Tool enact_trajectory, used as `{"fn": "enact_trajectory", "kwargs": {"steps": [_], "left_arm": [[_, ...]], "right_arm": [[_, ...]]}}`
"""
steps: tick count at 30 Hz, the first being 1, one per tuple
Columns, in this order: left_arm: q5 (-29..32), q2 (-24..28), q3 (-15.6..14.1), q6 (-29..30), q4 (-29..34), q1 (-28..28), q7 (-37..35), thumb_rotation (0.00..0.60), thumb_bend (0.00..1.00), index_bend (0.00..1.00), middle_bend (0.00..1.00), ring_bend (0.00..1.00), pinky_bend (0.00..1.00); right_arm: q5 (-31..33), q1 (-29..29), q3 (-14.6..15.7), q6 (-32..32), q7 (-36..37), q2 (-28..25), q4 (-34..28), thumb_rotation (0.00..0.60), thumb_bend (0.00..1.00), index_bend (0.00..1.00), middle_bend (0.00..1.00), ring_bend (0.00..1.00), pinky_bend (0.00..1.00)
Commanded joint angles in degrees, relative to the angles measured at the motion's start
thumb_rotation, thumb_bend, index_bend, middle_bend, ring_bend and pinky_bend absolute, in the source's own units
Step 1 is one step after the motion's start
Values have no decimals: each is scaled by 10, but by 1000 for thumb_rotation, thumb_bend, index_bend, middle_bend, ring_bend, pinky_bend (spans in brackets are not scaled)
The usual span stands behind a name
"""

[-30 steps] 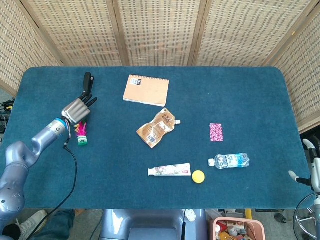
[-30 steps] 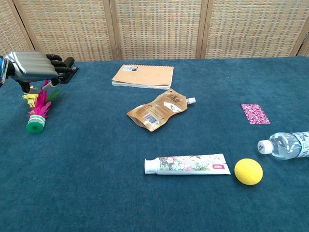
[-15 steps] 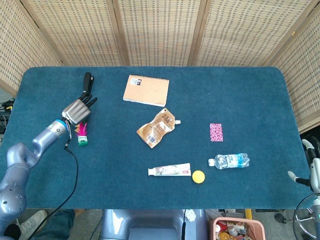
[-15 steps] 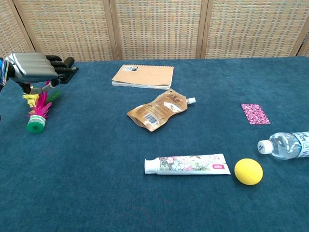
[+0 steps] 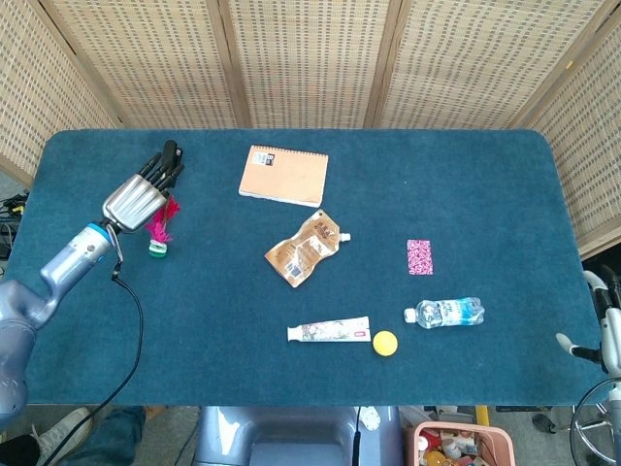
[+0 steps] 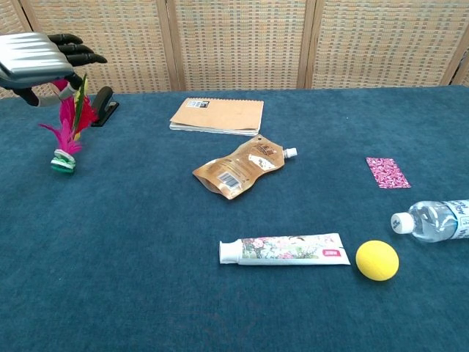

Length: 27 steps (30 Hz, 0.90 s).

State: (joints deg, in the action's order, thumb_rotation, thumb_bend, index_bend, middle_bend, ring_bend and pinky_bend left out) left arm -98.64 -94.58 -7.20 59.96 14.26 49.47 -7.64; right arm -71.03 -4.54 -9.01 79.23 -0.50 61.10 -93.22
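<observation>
My left hand (image 5: 134, 199) hangs over the table's left side and pinches the pink feathers of a shuttlecock (image 5: 160, 229). In the chest view the left hand (image 6: 40, 62) is raised, and the shuttlecock (image 6: 70, 132) dangles from it, green base down, just above the blue cloth. A black clip-like object (image 6: 102, 107) lies right behind the hand. Only a pale sliver of my right hand (image 5: 604, 325) shows past the table's right edge, and its pose is unclear.
A tan spiral notebook (image 5: 283, 175) lies at the back. A brown spouted pouch (image 5: 305, 249) sits mid-table, with a toothpaste tube (image 5: 330, 331) and yellow ball (image 5: 385, 343) near the front edge. A water bottle (image 5: 446, 313) and pink card (image 5: 419, 256) lie at the right.
My left hand has risen and drawn back toward the far left, lifting the shuttlecock off the cloth by its feathers. The other objects have not moved.
</observation>
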Motion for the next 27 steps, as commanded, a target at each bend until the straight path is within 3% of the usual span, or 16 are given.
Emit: {"fn": "enact_trajectory", "kwargs": {"steps": [1, 9, 27], "left_arm": [[3, 25, 5, 48, 28, -16, 39, 600, 497, 795, 0, 0, 0], [17, 28, 22, 129, 77, -54, 137, 600, 498, 795, 0, 0, 0], [23, 25, 26, 150, 147, -90, 185, 600, 497, 794, 0, 0, 0]], "right_arm": [[-6, 0, 2, 2, 2, -1, -1, 600, 0, 0, 0, 0, 0], [-13, 2, 4, 3, 10, -4, -2, 600, 0, 0, 0, 0, 0], [-38, 10, 11, 19, 23, -13, -14, 600, 0, 0, 0, 0, 0]]}}
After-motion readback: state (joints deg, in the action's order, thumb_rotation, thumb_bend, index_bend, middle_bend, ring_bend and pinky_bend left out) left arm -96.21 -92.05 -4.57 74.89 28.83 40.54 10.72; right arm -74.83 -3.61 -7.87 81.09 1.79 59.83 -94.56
